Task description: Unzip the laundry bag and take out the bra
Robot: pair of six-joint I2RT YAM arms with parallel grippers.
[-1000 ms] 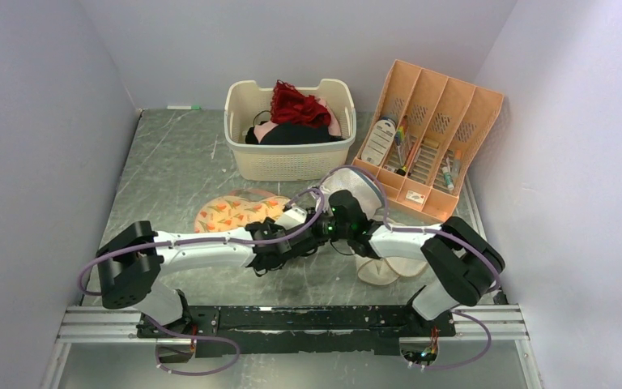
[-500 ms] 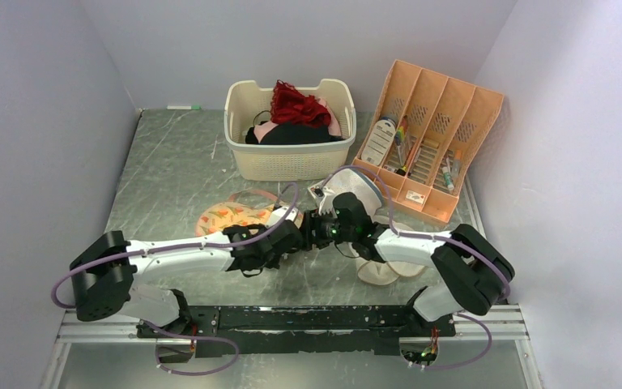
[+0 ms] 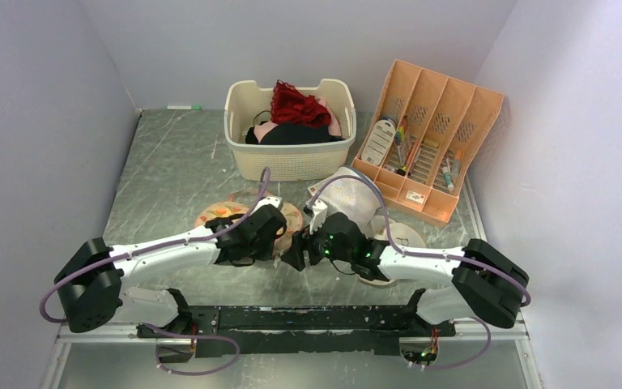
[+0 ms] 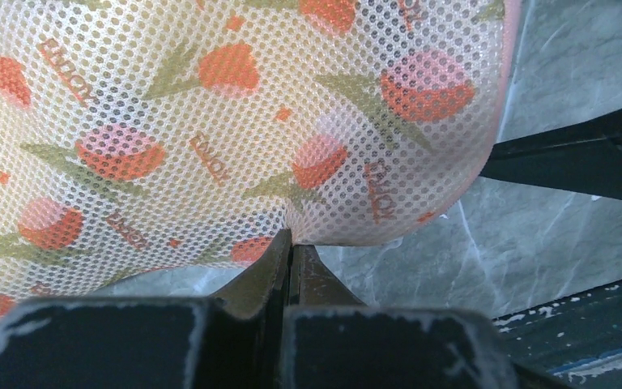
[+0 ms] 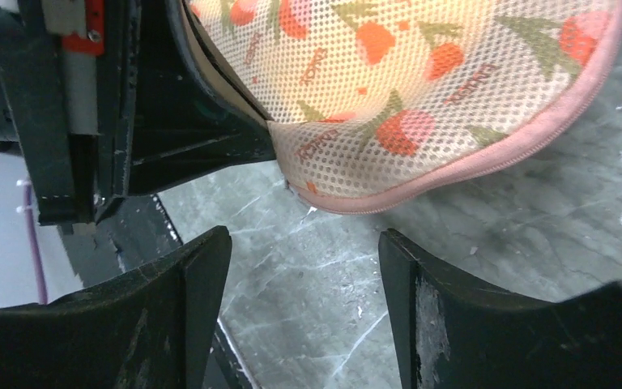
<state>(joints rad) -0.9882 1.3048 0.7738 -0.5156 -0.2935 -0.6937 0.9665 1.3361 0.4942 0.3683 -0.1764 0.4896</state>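
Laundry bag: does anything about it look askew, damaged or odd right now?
Nothing looks damaged. The laundry bag is only puckered where the left gripper pinches its mesh wall, so that edge seems lifted off the table. The right gripper hangs open beside it.

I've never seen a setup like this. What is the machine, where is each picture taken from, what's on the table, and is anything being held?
Two robot arms are bolted at the near edge of a metal table. The wide picture looks down from above and behind them. The other two pictures come from a camera on each wrist. The left gripper is shut on the edge of the floral mesh laundry bag. The right gripper is open just short of the bag and holds nothing. Farther back stand a cream basket with a red garment in it and a peach organiser. No bra shows.
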